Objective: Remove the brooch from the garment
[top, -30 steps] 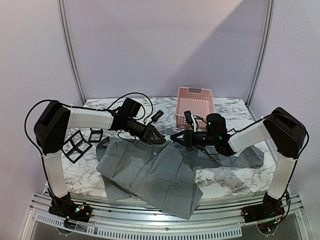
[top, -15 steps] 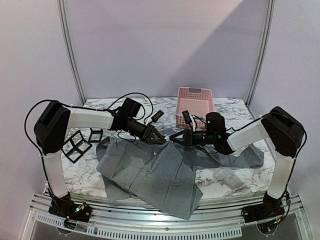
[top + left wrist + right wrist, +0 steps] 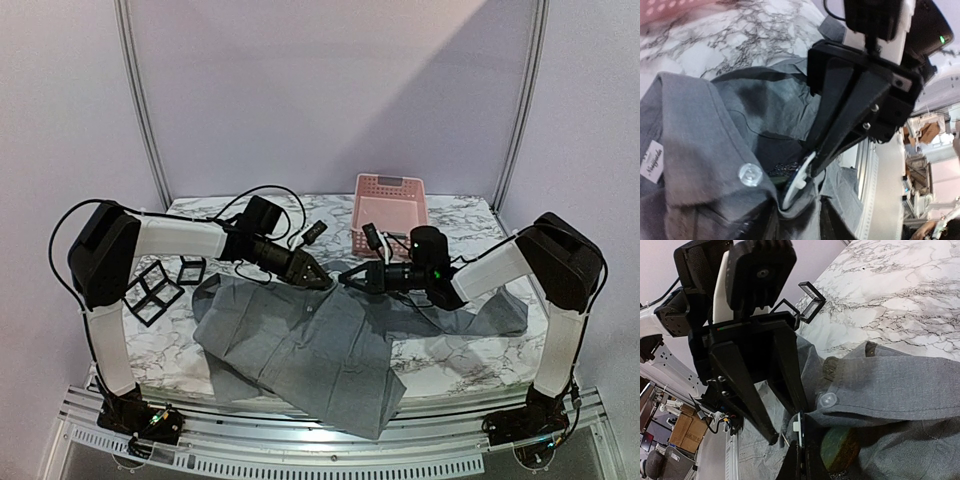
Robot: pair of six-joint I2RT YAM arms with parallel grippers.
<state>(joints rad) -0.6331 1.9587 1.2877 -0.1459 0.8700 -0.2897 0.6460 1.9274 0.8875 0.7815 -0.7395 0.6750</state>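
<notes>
**Right clamps shut, left eases apart**

Shifted left since a second ago, my right gripper [image 3: 347, 279] now clenches a white strip [image 3: 799, 179] at the brooch [image 3: 837, 447], which is tucked under the collar, far middle; axis unclear. My left gripper [image 3: 322, 279] went from shut to slightly parted, straddling the collar. Garment [image 3: 300, 335] runs far to near, collar far, hem over the near edge.

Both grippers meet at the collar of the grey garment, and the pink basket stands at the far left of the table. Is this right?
The basket is misplaced: the top view shows it right of centre at the back. The left gripper and right gripper do meet at the collar of the garment.
</notes>
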